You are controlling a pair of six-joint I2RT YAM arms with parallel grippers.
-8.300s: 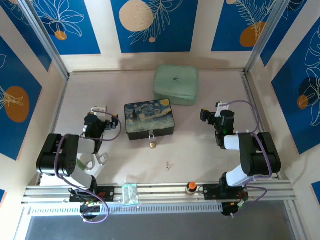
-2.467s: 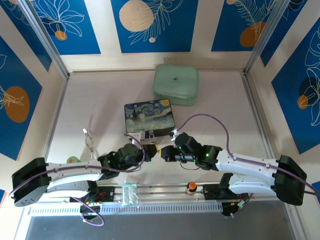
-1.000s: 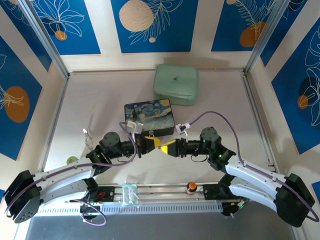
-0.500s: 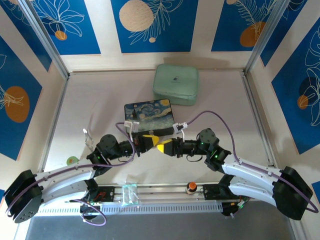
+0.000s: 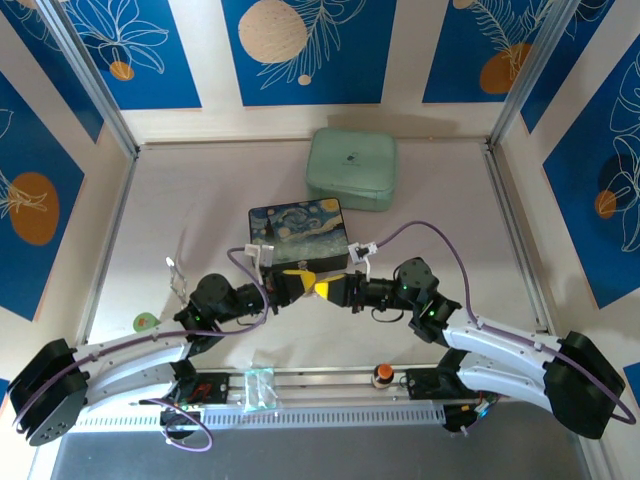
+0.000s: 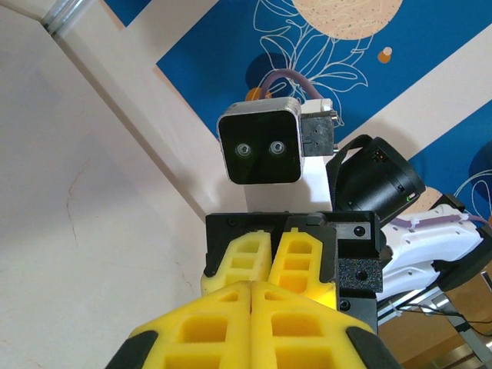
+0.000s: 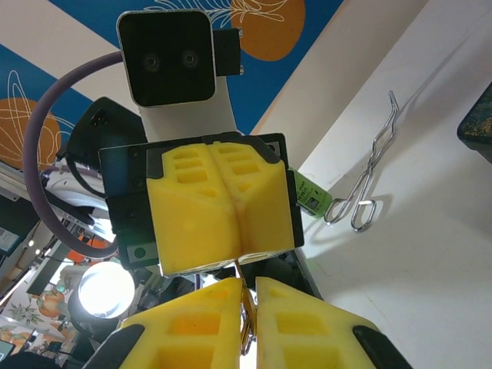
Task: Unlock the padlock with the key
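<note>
- With right tool (image 7: pixel 247 290) clamped on thin key (image 7: pixel 244 323), level the blade first.
- Brace against left tool (image 7: pixel 229 223), closed tight; creep in slowly, padlock keyhole hidden.

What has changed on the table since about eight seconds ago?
Both arms unfolded and swung inward; the left gripper and right gripper now meet tip to tip before the painted box. The key left the table and seems pinched in the right gripper. Box and green case stayed put.

Case (image 5: pixel 351 168) behind box (image 5: pixel 297 235), tongs (image 5: pixel 178 274) on table (image 5: pixel 450 220) left of box
</note>
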